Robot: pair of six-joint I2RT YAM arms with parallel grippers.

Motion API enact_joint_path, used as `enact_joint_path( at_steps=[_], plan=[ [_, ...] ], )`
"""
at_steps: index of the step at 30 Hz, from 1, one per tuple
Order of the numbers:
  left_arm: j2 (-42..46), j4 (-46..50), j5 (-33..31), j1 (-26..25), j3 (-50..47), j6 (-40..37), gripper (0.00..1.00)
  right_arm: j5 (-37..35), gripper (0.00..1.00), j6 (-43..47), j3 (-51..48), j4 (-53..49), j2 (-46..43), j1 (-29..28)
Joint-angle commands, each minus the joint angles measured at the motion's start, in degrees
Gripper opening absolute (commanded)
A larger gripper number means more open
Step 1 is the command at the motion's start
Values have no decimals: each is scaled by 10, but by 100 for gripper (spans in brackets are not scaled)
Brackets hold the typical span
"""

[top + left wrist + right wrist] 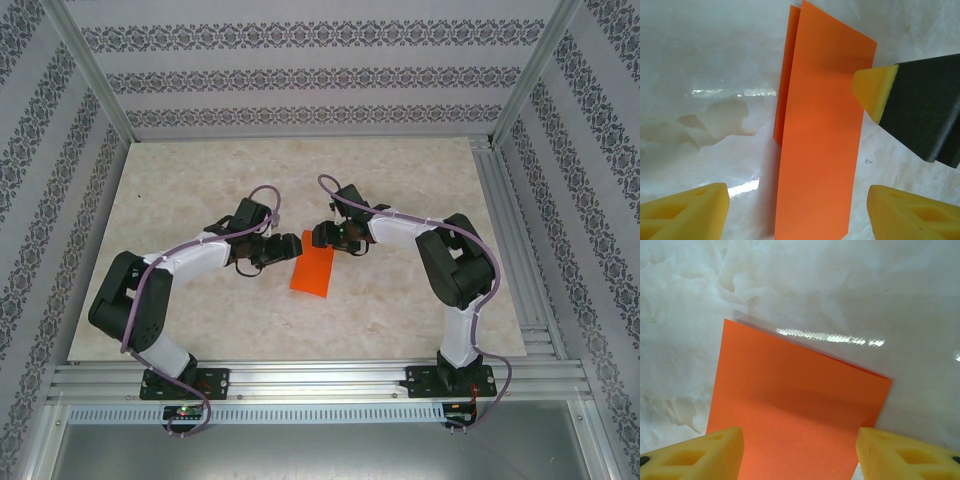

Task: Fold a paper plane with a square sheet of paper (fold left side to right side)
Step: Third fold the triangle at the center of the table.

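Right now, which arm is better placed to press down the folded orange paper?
Right, I think. The right gripper, open, has one fingertip at the edge of the square sheet of paper. The left gripper, also open, only straddles it.

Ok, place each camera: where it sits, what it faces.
Top external: above, behind the bases, looking down on the table; both arms, left gripper and right gripper at the sheet of paper.
Left wrist: faces down at the folded sheet; own yellow fingers, plus a right fingertip.
Right wrist: faces down at the sheet; own fingers.
Shared: every view has the sheet.
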State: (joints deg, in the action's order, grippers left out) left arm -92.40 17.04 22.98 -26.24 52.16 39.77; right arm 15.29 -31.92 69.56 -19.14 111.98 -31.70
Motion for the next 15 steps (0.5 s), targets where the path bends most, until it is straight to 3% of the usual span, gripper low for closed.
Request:
enact_joint_path(
  at_steps=[1,15],
  plan=[
    [-17,-41,22,8,-3,14,72,-1,62,16,8,-13,17,8],
    [-76,-86,60,7,5,32,61,7,61,16,9,-11,19,8]
  ],
)
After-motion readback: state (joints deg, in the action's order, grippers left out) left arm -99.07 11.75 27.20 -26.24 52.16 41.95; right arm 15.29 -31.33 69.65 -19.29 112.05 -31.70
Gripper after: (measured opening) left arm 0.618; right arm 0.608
